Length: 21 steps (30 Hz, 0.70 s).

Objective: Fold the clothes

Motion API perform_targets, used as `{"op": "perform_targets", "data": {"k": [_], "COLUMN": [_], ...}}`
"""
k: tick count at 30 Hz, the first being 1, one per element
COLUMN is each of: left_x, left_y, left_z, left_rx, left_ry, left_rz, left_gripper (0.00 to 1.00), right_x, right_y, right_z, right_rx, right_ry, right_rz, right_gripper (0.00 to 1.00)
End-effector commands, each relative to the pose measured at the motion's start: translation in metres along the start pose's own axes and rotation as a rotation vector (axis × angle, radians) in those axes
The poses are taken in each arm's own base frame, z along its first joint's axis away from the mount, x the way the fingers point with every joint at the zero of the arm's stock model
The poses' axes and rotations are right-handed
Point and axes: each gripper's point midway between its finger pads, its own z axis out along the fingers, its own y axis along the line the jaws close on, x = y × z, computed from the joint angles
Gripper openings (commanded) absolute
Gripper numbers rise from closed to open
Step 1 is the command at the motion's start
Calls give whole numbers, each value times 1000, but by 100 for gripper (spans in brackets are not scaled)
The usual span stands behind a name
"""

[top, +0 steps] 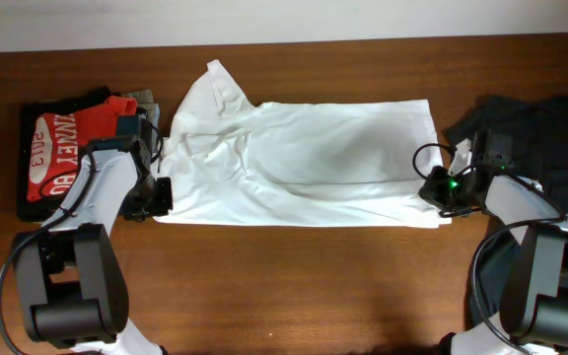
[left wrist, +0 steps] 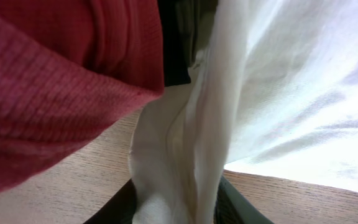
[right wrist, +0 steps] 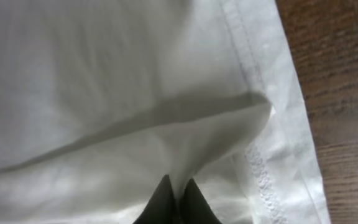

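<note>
Lying across the middle of the wooden table [top: 294, 286], the white T-shirt [top: 304, 163] is spread flat with its hem to the right and its neck and a sleeve to the left, the sleeve poking up toward the far edge and the left part rumpled into creases. The left gripper [top: 158, 195] sits at the near left corner of the T-shirt, low over the table; in the left wrist view a thick bunch of white cloth runs down between its two dark fingers [left wrist: 241, 205], which stand apart on either side of it, and I cannot tell whether they press the cloth or have let it loose. The right gripper [top: 438, 187] is at the right edge of the T-shirt, close to the near corner of the hem, and its fingers [right wrist: 197, 205] are clenched together on a raised fold of the white cloth just beside the stitched hem. Far left, touching the T-shirt's left edge, lies a red shirt [top: 62, 148] with white lettering on top of a black garment [top: 28, 202], and a heap of dark grey clothes [top: 550, 128] rests at the far right
</note>
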Motion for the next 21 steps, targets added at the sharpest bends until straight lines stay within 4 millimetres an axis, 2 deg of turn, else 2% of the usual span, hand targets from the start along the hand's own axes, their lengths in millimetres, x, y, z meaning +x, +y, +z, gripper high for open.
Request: {"op": "perform_targets", "data": {"k": [1,3,7,8,9,10,11,12,13,14,16,17,19,20,21], "left_x": [-2,-2,-3,-3,-3,-3,-3,-3,-3,-3,-2,-4,-10,-14,-16], "left_y": [4,4,4,4,4,4,4,4,4,3,-13,-25,-36,-44,-60], "left_z": [-5,-5,-5,-5,-5,-5,-5,-5,-5,-5,-8,-16,-41,-54,-69], "left_rx": [-2,-2,-2,-2,-2,-2,-2,-2,-2,-1,69,119,139,147,170], "left_ry": [-18,-19,-22,-22,-22,-22,-22,-22,-22,-22,-24,-38,-95,-130,-179], "left_rz": [-13,-13,-13,-13,-13,-13,-13,-13,-13,-11,66,106,186,227,306], "left_gripper": [35,35,35,35,35,35,43,48,50,50,48,46,46,49,51], "right_x": [-27,-49,-77,-83,-86,-86,-87,-87,-83,-72,-53,-47,-45,-45,-46], "right_y": [19,30,31,29,28,25,20,15,9,2,-2,2,5,1,-11], "right_z": [-24,-38,-38,-35,-33,-32,-34,-35,-35,-34,-30,-28,-24,-21,-15], "right_rx": [-32,-53,-50,-46,-46,-30,-13,-8,-4,-2,11,14,20,47,97], "right_ry": [-85,-158,-268,-289,-295,-298,-302,-299,-279,-230,-152,-130,-128,-136,-144], "right_rz": [-38,-30,8,2,-1,4,7,20,40,70,99,78,61,69,135], "right_gripper": [4,4,5,24,64,77,80,80,74,67,47,43,40,38,35]}}
